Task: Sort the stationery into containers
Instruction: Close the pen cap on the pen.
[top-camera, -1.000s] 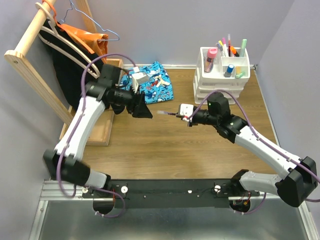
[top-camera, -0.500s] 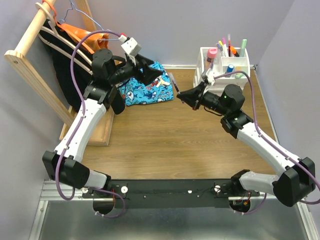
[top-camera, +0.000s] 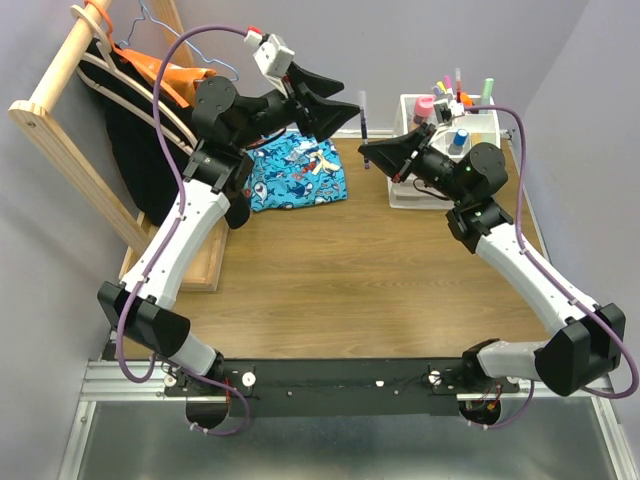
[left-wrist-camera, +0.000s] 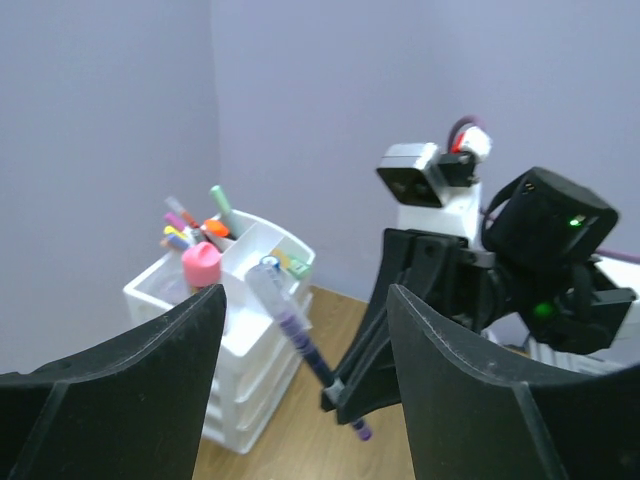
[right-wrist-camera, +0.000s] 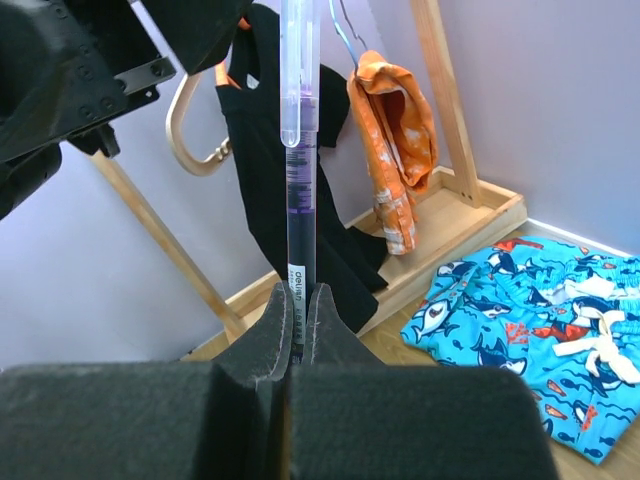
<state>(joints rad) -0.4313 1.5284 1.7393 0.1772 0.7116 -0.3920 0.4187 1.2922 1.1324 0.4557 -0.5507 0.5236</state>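
At centre top the right claw (top-camera: 372, 157) is pinched tight on a purple pen (top-camera: 363, 115), which stands upright. The left claw (top-camera: 345, 108) gapes wide and empty just beside it. The organiser (top-camera: 487, 128) stands upper right.

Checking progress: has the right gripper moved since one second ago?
Yes: the right gripper moved up the view, from below the white organiser to beside it.

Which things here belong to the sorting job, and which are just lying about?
Job: purple pen in the right hand; white organiser; pens standing in it.
Lying about: blue patterned cloth; wooden rack; clothes hanging on it.
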